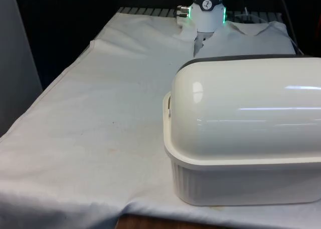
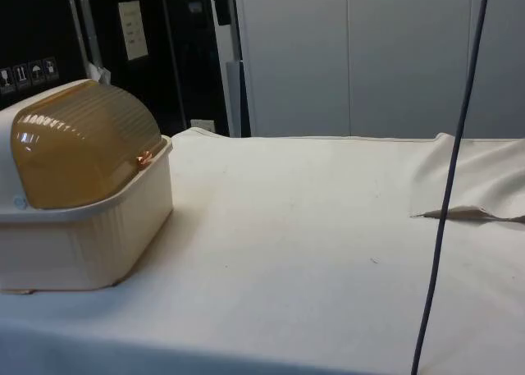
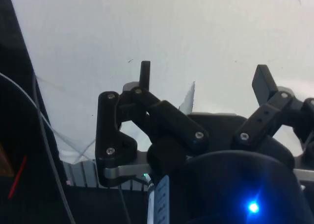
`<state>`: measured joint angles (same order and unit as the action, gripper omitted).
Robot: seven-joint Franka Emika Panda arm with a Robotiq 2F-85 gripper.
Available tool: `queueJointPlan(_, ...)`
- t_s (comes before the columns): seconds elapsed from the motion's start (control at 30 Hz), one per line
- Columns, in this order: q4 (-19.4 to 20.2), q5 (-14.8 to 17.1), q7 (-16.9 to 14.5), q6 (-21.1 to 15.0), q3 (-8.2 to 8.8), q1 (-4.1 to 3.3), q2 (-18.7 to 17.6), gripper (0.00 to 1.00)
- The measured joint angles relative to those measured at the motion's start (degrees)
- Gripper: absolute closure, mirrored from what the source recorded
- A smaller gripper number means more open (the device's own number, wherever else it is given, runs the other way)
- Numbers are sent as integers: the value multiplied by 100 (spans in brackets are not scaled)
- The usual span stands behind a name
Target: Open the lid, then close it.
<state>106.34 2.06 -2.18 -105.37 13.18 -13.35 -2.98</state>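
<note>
A cream bread box (image 1: 241,139) stands at the near end of the table on the front view's right, its rounded back turned to that camera. In the side view the bread box (image 2: 82,235) sits at the left, and its amber ribbed roll lid (image 2: 86,145) is down, with a small handle (image 2: 144,158) at the front rim. In the wrist view my gripper (image 3: 203,77) is open, its two black fingers wide apart above bare white cloth, nothing between them.
The robot's white base (image 1: 206,11) stands at the table's far end. White cloth (image 1: 100,113) covers the table, with a raised fold (image 2: 459,186) at the side view's right. A dark cable (image 2: 447,194) hangs across the side view.
</note>
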Motion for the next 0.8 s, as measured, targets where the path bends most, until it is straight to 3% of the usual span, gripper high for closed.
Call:
queueJointPlan(0.53, -103, -74, 418, -63, -395, -46, -155, 0)
queueJointPlan(0.8, -269, -69, 487, -149, -498, -46, -367, 0)
